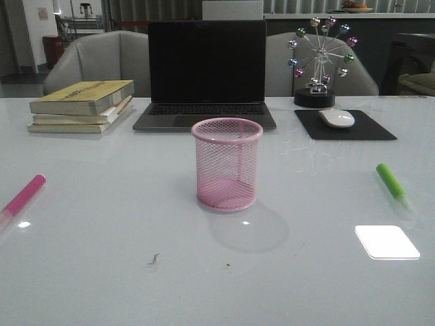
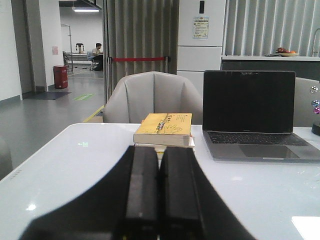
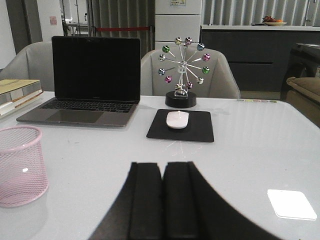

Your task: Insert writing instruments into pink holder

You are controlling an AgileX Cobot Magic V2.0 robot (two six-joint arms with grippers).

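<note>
1. While both arms sit out of the front view, the pink holder [image 1: 227, 164] stands upright at mid-table: a wire-mesh cylinder with a solid rolled rim and solid base. Nothing shows through the mesh.
2. Pink marker [image 1: 24, 195]: thick round barrel, lying flat near the table's left edge, well apart from the holder; its near end is pale and runs off the picture.
3. Green marker [image 1: 391, 183]: same thick shape, lying flat on the right side, pale tip toward the robot, well apart from the holder.
4. Left gripper [image 2: 159, 190]: two flat matte-black fingers pressed together, nothing between them, above the glossy white table [image 1: 122, 272].
5. Right gripper [image 3: 163, 200]: same matte-black fingers pressed together, holding nothing; the holder's mesh wall shows at the edge of this wrist view.
6. Behind the holder: dark open laptop [image 1: 206, 75]; stacked books [image 1: 83, 106] with a yellow cover to its left; white mouse [image 1: 336, 118] on a black mat [image 1: 367, 129] to its right; metal ferris-wheel ornament [image 1: 321, 58] with coloured balls.
</note>
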